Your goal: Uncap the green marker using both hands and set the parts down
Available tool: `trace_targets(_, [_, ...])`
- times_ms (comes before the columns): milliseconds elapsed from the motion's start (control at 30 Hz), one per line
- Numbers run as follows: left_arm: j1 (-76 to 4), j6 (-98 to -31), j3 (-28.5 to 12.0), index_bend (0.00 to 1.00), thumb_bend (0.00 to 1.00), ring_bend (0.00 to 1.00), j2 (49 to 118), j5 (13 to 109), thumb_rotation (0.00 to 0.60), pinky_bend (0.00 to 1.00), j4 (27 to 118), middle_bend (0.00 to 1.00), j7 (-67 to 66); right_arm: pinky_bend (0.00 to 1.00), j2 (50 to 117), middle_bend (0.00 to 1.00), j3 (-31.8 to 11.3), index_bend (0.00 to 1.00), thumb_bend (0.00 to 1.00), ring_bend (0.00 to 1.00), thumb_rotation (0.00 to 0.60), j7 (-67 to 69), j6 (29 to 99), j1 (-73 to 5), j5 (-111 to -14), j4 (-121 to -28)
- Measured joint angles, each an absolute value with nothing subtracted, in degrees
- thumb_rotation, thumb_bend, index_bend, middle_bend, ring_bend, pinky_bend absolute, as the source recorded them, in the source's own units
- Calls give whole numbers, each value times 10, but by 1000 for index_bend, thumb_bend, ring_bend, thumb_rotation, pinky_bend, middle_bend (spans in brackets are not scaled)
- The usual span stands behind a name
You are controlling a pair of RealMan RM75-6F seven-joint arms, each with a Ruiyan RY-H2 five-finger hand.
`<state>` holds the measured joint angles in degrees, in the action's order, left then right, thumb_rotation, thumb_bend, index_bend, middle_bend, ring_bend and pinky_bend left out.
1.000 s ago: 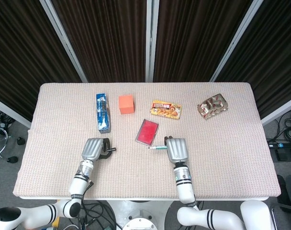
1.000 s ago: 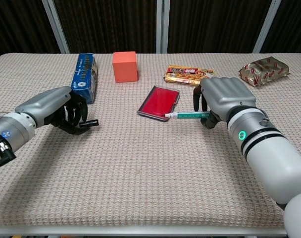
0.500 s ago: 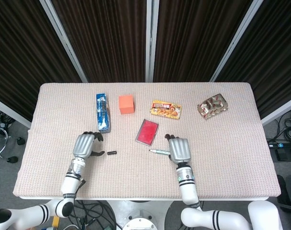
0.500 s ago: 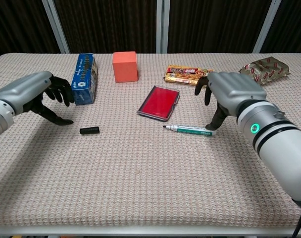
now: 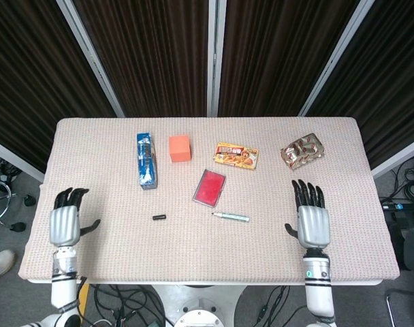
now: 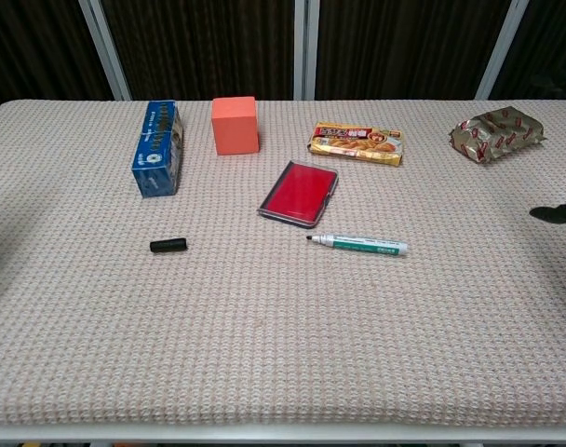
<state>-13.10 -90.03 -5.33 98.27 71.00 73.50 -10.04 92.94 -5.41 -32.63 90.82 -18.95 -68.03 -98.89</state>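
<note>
The green marker body point(image 5: 231, 216) point(image 6: 359, 245) lies uncapped on the tablecloth, its tip pointing left, just in front of the red case. Its dark cap point(image 5: 159, 217) point(image 6: 168, 246) lies apart to the left. My left hand point(image 5: 65, 221) hovers open near the table's left front edge, fingers spread, holding nothing. My right hand point(image 5: 312, 221) is open near the right front, fingers spread; only a dark fingertip point(image 6: 555, 212) of it shows at the chest view's right edge.
A red case point(image 5: 209, 187) point(image 6: 300, 193), an orange block point(image 5: 179, 148) point(image 6: 235, 125), a blue box point(image 5: 146, 160) point(image 6: 159, 147), a snack packet point(image 5: 236, 155) point(image 6: 357, 142) and a foil-wrapped pack point(image 5: 303, 150) point(image 6: 497, 132) sit across the back half of the table.
Both hands let go, then drew back outward to the table's sides with fingers spread. The marker body and cap now lie alone on the cloth.
</note>
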Motion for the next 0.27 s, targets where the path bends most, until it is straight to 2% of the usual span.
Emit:
trace_targets(133, [-81, -932, -20, 222, 0, 118, 970, 723, 600, 126, 754, 203, -94, 0, 925, 0, -41, 0, 0, 0, 600, -287, 919, -161, -692, -977])
trace_targets(267, [-62, -943, -7, 222, 0, 118, 961, 745, 600, 125, 762, 204, -86, 0, 924, 0, -35, 0, 0, 0, 600, -269, 926, -145, -713, -962])
